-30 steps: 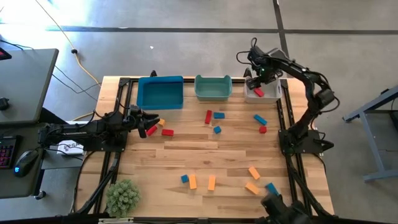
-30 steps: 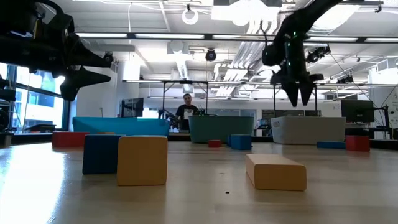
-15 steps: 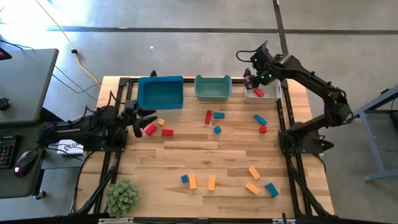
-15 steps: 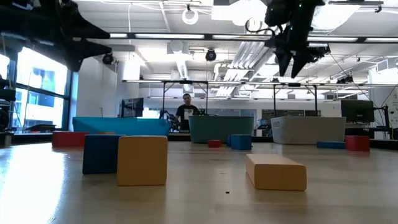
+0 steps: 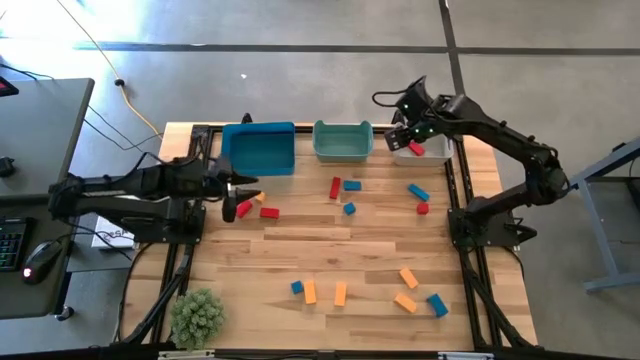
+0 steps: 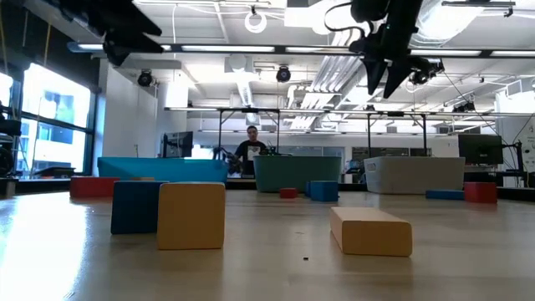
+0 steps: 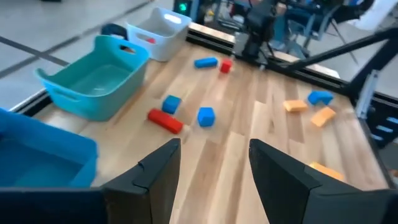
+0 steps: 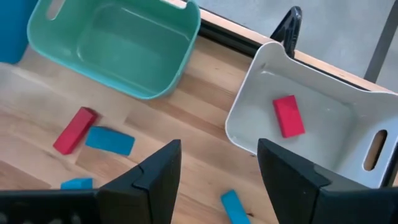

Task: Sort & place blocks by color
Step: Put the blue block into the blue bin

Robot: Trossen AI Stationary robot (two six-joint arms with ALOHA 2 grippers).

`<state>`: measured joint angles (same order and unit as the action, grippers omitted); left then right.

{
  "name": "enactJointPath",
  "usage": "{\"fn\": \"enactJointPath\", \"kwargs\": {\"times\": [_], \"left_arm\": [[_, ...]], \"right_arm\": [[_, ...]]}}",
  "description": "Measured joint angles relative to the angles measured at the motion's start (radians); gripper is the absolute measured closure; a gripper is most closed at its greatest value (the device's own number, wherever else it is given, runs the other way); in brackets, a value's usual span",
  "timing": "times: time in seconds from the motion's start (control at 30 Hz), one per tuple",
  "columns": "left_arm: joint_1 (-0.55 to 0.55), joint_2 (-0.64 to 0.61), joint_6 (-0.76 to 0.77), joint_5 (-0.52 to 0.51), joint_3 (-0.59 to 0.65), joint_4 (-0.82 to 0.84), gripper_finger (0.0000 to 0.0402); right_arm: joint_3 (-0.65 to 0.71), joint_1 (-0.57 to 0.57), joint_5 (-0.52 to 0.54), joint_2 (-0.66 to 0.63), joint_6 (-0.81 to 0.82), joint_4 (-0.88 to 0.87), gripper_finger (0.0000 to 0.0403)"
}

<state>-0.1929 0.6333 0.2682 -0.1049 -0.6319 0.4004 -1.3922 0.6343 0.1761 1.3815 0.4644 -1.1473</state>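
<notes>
Right gripper (image 8: 214, 171) higher above white bin (image 8: 249, 134)

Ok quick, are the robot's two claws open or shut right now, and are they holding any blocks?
Left gripper: open, holding nothing, above the table near the blue bin.
Right gripper: open, holding nothing, by the white bin.

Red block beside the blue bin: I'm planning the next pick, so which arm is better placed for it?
Left. Its open hand hovers right by that red block, while the right hand, also open, is up over the white bin.
</notes>
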Motion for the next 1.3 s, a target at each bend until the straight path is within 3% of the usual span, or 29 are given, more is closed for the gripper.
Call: {"fn": "enactJointPath", "kwargs": {"times": [0.3,0.87,1.3], "left_arm": [[0.168,0.223,0.204,-0.011,-0.113,-0.001,0.0221],[0.518,0.559,0.561,-0.153,-0.200,-0.001,0.0221],[0.620,0.744,0.614,-0.224,-0.343,0.041,0.0227]], "right_arm": [[0.000,-0.023,0.000,0.000,0.000,-0.014,0.0203],[0.000,-0.022,0.000,0.000,-0.036,-0.023,0.0203],[0.000,-0.022,-0.005,0.000,-0.039,-0.023,0.0203]]}}
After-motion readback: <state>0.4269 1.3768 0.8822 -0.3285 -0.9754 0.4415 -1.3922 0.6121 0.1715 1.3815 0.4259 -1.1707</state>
